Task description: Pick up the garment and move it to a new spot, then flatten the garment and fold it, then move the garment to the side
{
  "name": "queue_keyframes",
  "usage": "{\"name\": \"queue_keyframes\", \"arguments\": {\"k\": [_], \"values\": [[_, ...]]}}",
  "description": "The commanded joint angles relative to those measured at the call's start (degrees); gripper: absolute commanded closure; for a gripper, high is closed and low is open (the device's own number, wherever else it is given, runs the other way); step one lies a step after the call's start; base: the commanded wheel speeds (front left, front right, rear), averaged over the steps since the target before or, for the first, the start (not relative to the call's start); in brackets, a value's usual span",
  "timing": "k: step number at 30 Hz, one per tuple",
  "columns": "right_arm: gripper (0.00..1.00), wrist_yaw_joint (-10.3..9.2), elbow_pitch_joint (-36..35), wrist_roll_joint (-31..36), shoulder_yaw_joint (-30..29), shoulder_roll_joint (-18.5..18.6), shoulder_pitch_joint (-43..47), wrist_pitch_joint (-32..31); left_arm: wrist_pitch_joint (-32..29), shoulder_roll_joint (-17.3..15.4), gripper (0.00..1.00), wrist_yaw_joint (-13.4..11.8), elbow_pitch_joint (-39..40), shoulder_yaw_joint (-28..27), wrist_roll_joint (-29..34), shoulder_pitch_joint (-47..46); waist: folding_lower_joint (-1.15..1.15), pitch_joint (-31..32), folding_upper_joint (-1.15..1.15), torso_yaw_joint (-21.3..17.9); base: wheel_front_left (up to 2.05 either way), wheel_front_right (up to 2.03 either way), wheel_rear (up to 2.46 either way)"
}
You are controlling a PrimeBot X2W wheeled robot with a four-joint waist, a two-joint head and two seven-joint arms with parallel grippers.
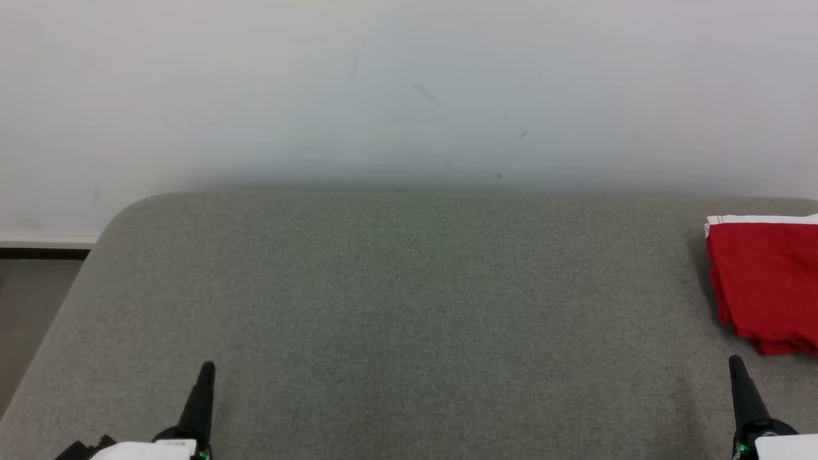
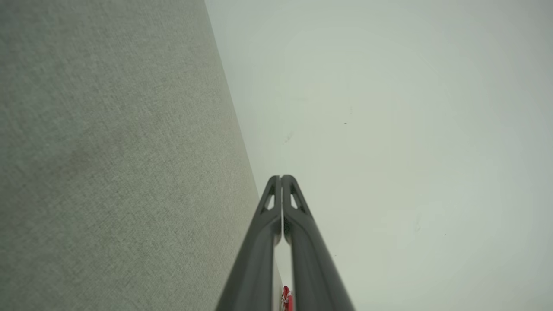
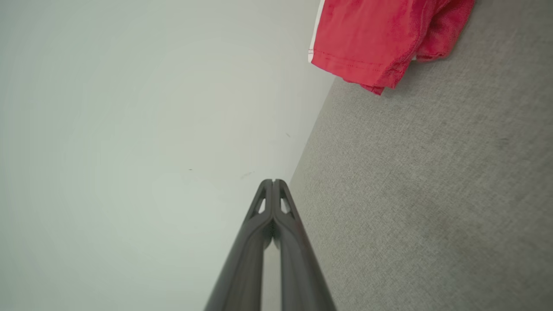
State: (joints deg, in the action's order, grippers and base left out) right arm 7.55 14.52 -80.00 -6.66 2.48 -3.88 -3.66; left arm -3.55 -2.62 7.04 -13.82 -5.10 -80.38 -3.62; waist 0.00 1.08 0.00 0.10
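Observation:
A folded red garment (image 1: 767,284) with a white band along its far edge lies at the far right of the grey fabric surface (image 1: 409,306), cut off by the head view's right edge. It also appears at the top of the right wrist view as red cloth (image 3: 371,34), and as a red sliver (image 2: 287,299) low in the left wrist view. My left gripper (image 1: 207,369) hovers at the lower left, shut with nothing in it, tips together (image 2: 281,178). My right gripper (image 1: 735,361) is at the lower right, just in front of the garment, also shut and holding nothing (image 3: 273,181).
A pale wall (image 1: 409,89) rises directly behind the grey surface. The surface's rounded left corner (image 1: 121,214) drops to a floor strip (image 1: 32,306) with a dark baseboard. A wide bare stretch of grey fabric lies between the two grippers.

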Motion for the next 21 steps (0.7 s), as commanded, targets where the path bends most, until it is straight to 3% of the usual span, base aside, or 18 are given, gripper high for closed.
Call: {"name": "queue_keyframes", "arguments": {"k": [1,21], "values": [[1.00,-0.09,-0.55,-1.88,-0.03,0.61,-1.11,-0.49,-0.56,-0.37,1.00,0.22,0.09,-0.41,-1.80,-1.14,0.00,-0.09,0.00,-0.01,0.00,0.00,0.00],[1.00,-0.11,-0.63,-10.69,0.07,0.63,-2.40,-2.64,-2.70,-0.41,1.00,0.57,-0.24,-1.40,-10.27,-2.63,0.00,-1.02,0.00,-0.08,0.00,0.00,0.00]]}}
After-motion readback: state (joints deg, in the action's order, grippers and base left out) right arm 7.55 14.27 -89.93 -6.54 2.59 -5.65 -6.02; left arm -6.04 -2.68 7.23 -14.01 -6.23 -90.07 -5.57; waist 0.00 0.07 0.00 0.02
